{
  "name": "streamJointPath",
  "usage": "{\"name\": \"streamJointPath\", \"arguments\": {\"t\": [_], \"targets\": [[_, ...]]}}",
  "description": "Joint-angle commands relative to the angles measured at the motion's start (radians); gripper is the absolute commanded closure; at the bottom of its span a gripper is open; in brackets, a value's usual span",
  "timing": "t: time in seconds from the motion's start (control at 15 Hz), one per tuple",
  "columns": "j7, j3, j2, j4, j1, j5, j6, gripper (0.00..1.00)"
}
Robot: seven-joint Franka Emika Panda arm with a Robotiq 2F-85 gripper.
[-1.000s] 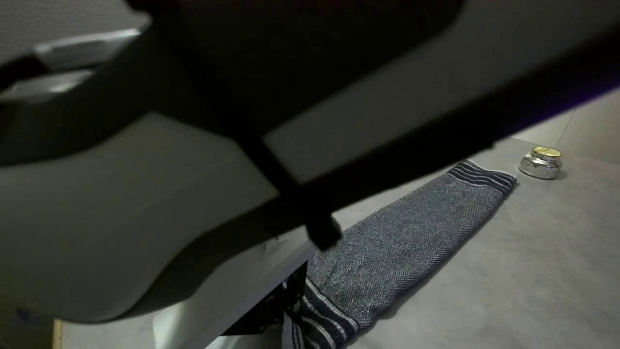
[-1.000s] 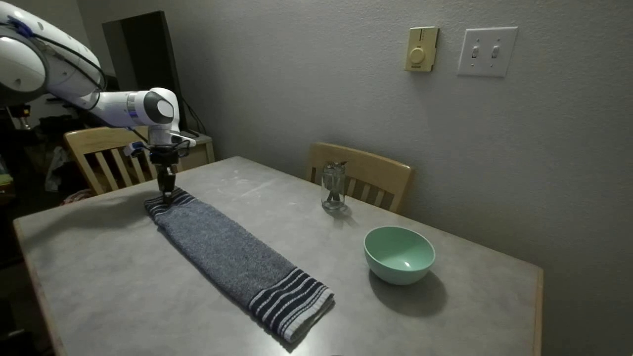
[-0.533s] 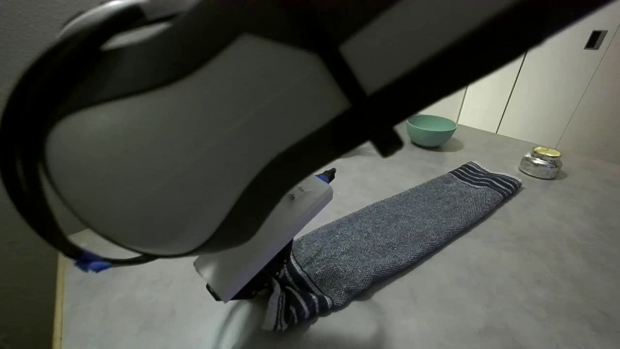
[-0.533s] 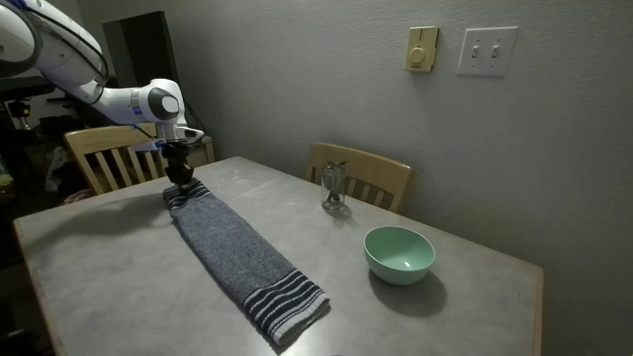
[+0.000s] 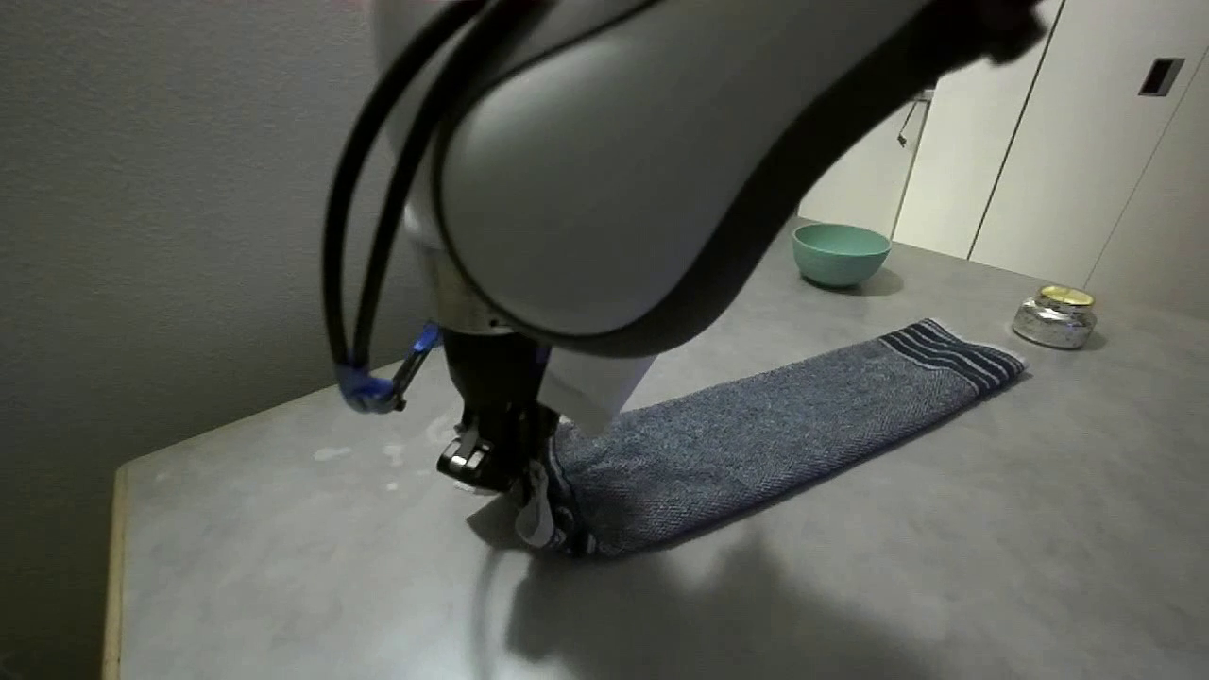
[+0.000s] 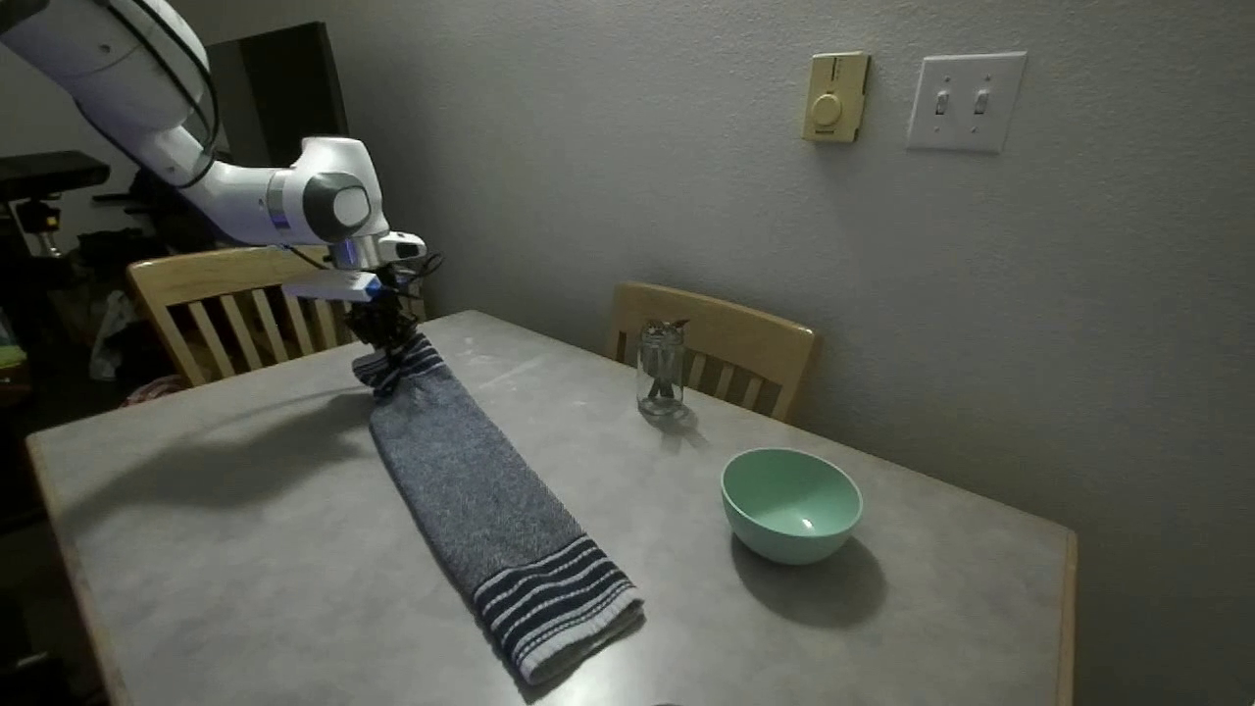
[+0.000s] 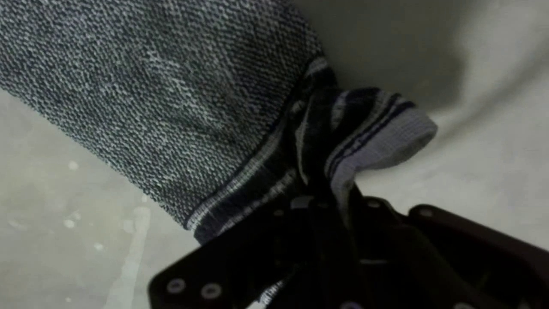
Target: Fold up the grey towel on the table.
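Observation:
The grey towel (image 6: 480, 471) lies as a long narrow strip on the light grey table (image 6: 245, 588). It also shows in an exterior view (image 5: 756, 444) and in the wrist view (image 7: 171, 107). Its free striped end lies flat on the table. My gripper (image 6: 390, 361) is at the opposite striped end, also visible in an exterior view (image 5: 529, 486). In the wrist view the fingers (image 7: 330, 206) are shut on this end, which is pinched and bunched, with a pale corner sticking out to the right. The held end appears raised a little. The fingertips are partly hidden by cloth and darkness.
A green bowl (image 6: 789, 510) and a glass jar (image 6: 662, 378) with dark items inside stand on the wall side of the table. A silvery jar with a yellow lid (image 5: 1056, 319) stands near the towel's free end. Wooden chairs (image 6: 726, 328) stand at the table edges.
My gripper has moved toward the wall side and swung the held towel end with it. The held end is more bunched. The free end has shifted only slightly.

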Motion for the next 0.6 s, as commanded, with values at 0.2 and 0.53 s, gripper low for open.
{"name": "streamJointPath", "arguments": {"t": [0.2,0.53], "targets": [[-0.332,0.226,-0.283,-0.372,-0.231,0.130,0.075,0.98],[-0.530,0.299,-0.498,-0.570,-0.327,0.238,-0.076,0.98]]}}
